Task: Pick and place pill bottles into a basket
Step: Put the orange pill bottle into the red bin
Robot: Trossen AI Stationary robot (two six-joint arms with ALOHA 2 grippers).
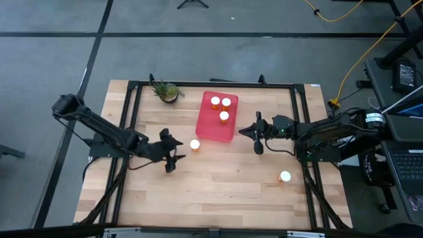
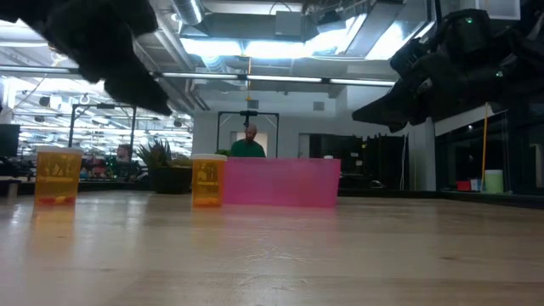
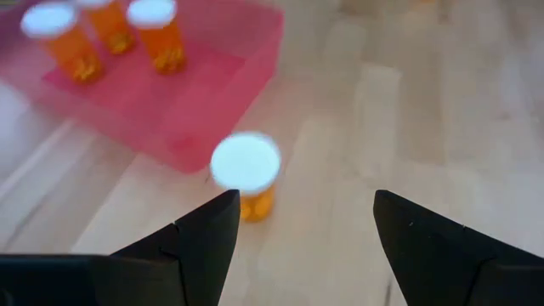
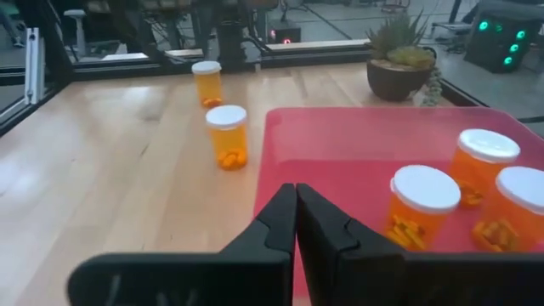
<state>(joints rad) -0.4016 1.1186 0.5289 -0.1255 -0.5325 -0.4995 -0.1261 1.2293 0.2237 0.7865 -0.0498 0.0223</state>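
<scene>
Three orange pill bottles with white caps [image 1: 222,107] stand upright in the red tray [image 1: 210,127]; they also show in the right wrist view [image 4: 459,191]. A bottle [image 1: 195,145] stands on the table near the tray's near left corner. My left gripper [image 1: 177,151] is open just left of it, and the bottle [image 3: 246,174] stands a little ahead of the fingertips, untouched. Another bottle [image 4: 206,82] stands farther left. A further bottle [image 1: 285,176] stands at the near right. My right gripper [image 4: 295,204] is shut and empty above the tray's right edge [image 1: 248,134].
A small potted plant [image 1: 166,91] stands at the far side, left of the tray. A black frame [image 1: 211,84] runs around the table. Bare wood lies at the near middle [image 1: 225,188]. A person [image 2: 249,140] shows far behind the table.
</scene>
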